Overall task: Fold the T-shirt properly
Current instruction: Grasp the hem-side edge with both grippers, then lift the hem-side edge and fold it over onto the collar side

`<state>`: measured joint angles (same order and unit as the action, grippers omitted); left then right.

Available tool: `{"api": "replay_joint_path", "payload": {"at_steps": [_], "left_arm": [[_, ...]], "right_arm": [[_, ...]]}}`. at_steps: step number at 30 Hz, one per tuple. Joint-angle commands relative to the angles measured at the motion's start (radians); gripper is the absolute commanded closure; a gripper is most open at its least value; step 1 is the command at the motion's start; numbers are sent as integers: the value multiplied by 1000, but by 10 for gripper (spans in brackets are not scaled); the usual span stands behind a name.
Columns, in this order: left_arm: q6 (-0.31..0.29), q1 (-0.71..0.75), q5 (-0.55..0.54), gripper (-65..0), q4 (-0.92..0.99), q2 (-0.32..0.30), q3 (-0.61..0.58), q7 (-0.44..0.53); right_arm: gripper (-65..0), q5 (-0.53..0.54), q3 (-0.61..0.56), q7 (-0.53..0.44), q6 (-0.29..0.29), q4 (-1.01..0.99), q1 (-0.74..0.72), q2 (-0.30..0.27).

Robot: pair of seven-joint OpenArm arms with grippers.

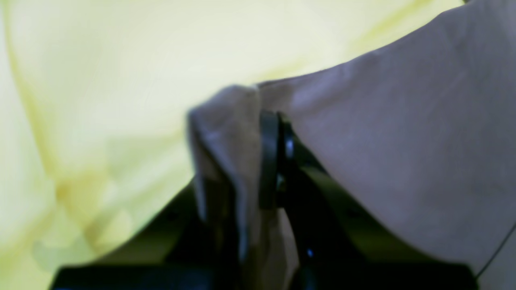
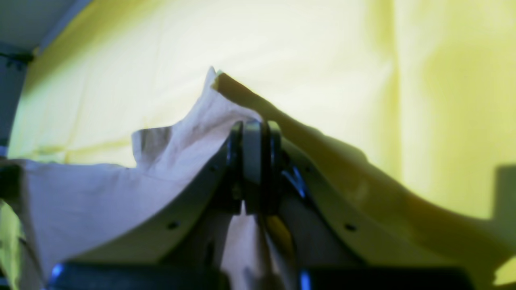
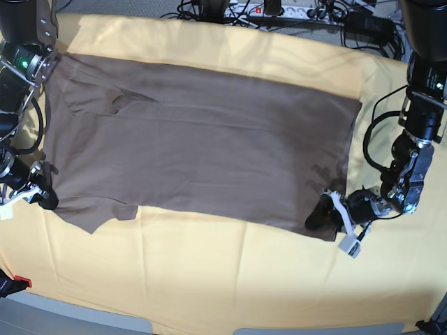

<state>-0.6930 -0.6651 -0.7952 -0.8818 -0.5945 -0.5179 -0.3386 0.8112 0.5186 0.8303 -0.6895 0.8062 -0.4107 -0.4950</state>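
Observation:
The taupe-brown T-shirt (image 3: 202, 146) lies spread flat on the pale yellow cloth (image 3: 209, 279). At its near right corner my left gripper (image 3: 323, 213) is pinched on the hem. Close up, the left gripper (image 1: 278, 121) has its dark jaws shut with a fold of T-shirt (image 1: 403, 141) fabric draped over and between them. My right gripper (image 3: 47, 200) sits at the shirt's near left edge. In the right wrist view the right gripper (image 2: 256, 129) is shut on a peak of T-shirt (image 2: 100, 193) fabric lifted off the yellow cloth (image 2: 443, 100).
A power strip and tangled cables (image 3: 279, 12) run along the far edge behind the cloth. The grey table edge (image 3: 91, 317) shows at the front left, with a small red part (image 3: 21, 283) beside it. Both arm bases stand at the left and right sides.

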Motion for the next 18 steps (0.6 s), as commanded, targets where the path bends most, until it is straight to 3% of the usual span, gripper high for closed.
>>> {"api": "replay_joint_path", "payload": {"at_steps": [1, 7, 14, 18], "left_arm": [[-5, -44, 4, 0, -11, 0, 8, 37], [-5, -64, 110, 0, -10, 44, 8, 73], [-5, -61, 98, 0, -10, 33, 8, 43], [-5, -44, 32, 0, -17, 3, 8, 40]], "right_arm": [[0, 1, 0, -39, -9, 16, -38, -24], [0, -92, -115, -87, -9, 16, -61, -35], [0, -108, -248, -84, -9, 26, -66, -100], [0, -60, -253, -9, -9, 66, -51, -112]]}}
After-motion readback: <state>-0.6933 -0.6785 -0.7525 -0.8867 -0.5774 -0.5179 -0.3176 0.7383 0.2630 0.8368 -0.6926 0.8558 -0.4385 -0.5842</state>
